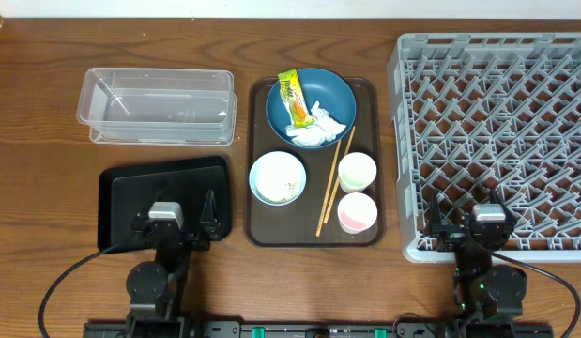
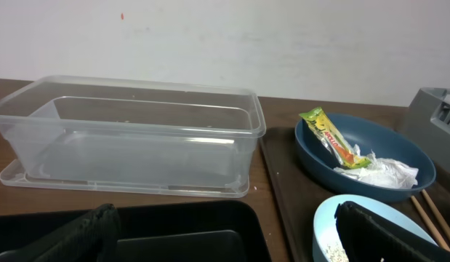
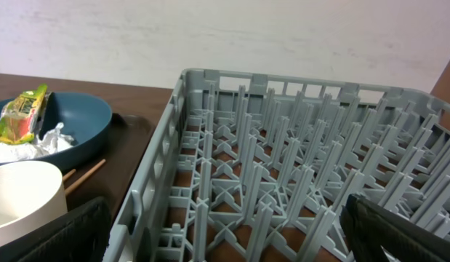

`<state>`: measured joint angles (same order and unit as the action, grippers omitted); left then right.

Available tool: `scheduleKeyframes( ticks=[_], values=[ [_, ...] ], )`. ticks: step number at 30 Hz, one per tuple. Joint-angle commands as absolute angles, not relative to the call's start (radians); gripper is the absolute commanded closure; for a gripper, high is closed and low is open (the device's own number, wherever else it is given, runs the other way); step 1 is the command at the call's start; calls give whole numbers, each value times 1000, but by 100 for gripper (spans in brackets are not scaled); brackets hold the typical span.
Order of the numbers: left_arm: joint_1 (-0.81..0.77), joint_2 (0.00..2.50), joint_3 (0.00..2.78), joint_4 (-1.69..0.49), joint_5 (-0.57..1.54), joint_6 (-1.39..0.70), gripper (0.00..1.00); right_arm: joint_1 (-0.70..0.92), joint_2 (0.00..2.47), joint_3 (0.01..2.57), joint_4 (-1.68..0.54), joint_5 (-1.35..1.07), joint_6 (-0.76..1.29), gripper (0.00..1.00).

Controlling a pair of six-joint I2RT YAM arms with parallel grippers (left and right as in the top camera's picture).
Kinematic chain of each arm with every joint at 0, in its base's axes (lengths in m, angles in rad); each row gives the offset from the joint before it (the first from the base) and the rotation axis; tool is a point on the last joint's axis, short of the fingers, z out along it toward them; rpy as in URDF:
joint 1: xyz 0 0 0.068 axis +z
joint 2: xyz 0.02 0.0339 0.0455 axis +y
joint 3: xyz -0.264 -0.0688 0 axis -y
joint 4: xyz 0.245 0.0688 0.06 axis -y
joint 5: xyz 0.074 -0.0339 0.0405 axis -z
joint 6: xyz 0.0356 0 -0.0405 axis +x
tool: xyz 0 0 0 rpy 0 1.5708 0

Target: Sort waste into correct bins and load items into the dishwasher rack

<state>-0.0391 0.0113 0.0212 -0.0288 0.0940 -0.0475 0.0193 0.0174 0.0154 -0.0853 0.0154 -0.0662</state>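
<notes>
On the wooden table (image 1: 46, 188) a brown tray (image 1: 271, 230) sits in the middle, between the two bins on the left and the big grey rack (image 1: 496, 113) on the right. At the far end of the brown tray is the dark-blue plate (image 1: 332, 94). On it lie the yellow-green wrapper (image 1: 291, 98) and the crumpled white tissues (image 1: 320, 127), with the wrapper along the plate's left side, touching the tissues. Nearer, on the brown tray's left side, is the light-blue bowl (image 1: 278, 177), white inside, with a few whitish rice scraps (image 1: 289, 192) in it. Two white cups (image 1: 357, 172) stand upright on the right side, one behind the other, the nearer one pinkish inside. The chopsticks (image 1: 333, 183) lie side by side on a slant between the bowl and the cups, their far ends by the plate's rim. The clear tub (image 1: 93, 99) stands at the far left, and the black tray (image 1: 168, 183) lies in front of it, close but not touching; both are apart from the brown tray. The left gripper (image 1: 174, 214) hangs over the near edge of the black tray, its jaws spread wide and grasping nothing. The right gripper (image 1: 468, 211) hangs over the near edge of the rack, its jaws likewise released with nothing between them
</notes>
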Motion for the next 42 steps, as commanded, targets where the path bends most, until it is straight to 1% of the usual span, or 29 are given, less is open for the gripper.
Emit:
scheduleKeyframes(
  ticks=[1, 3, 8, 13, 18, 21, 23, 29, 32, 37, 42],
  values=[
    [-32, 4, 4, -62, 93, -38, 3, 33, 12, 12, -86, -1, -55, 1],
    [-32, 4, 4, -62, 93, -49, 3, 33, 12, 14, -86, -2, -14, 1],
    [-32, 10, 18, -74, 93, -186, 3, 33, 12, 48, -101, -1, 41, 1],
    [-32, 96, 113, -127, 94, -209, 3, 33, 54, 179, -223, 30, 40, 1],
    [-32, 307, 316, -285, 93, -242, 3, 33, 218, 346, -336, 25, 78, 1],
    [-32, 492, 469, -374, 94, -241, 3, 33, 358, 461, -401, 21, 89, 1],
    [-32, 617, 577, -464, 114, -241, 3, 33, 456, 539, -450, 10, 89, 1],
    [-32, 947, 897, -841, 227, -242, 3, 33, 699, 731, -616, -13, 89, 1],
    [-32, 1040, 961, -967, 224, -241, 3, 33, 771, 776, -665, -16, 89, 1],
    [-32, 1145, 960, -989, 252, -249, 3, 33, 823, 791, -681, -30, 89, 1],
    [-37, 1205, 981, -857, 400, -249, 3, 33, 822, 791, -680, -35, 89, 1]
  ],
)
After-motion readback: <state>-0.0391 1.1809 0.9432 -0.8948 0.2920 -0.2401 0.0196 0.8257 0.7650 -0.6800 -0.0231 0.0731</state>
